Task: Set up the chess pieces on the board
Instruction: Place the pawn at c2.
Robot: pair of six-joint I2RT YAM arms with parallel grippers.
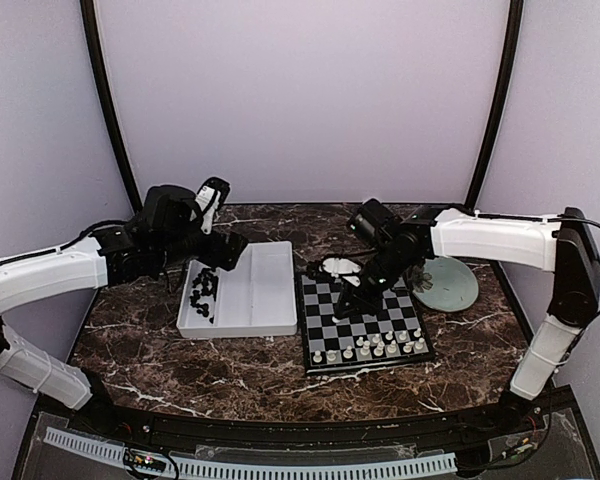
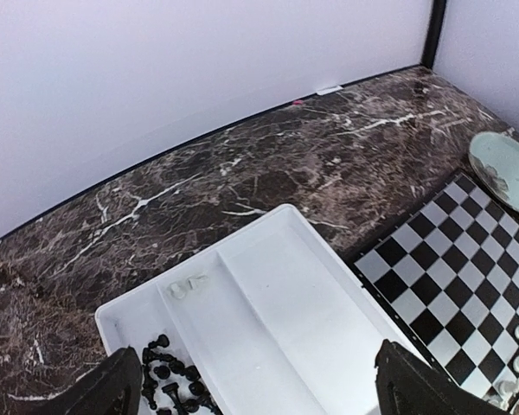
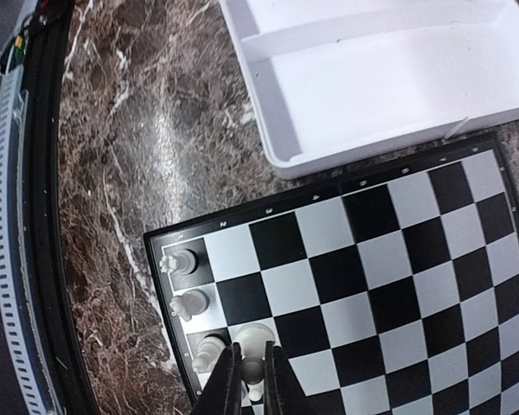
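Two states I see: left gripper (image 2: 264, 385) spread over white rectangular tray (image 2: 277, 285); right gripper (image 3: 253, 385) pinching tiny white chess piece (image 3: 253, 339), frame bottom.

Dark marble bench (image 1: 180, 365). Board (image 1: 352, 318) sits centre-right, with white chess pieces (image 1: 378, 350) lined along its near edge. White tray (image 1: 265, 285) lies just left of it, black chess pieces (image 1: 202, 293) heaped in its left compartment. Pale green plate (image 1: 450, 290) lies by the board's far-right corner. Left tool (image 1: 218, 258) hangs over the tray's far-left end. Right tool (image 1: 355, 292) is low over the board's left half.
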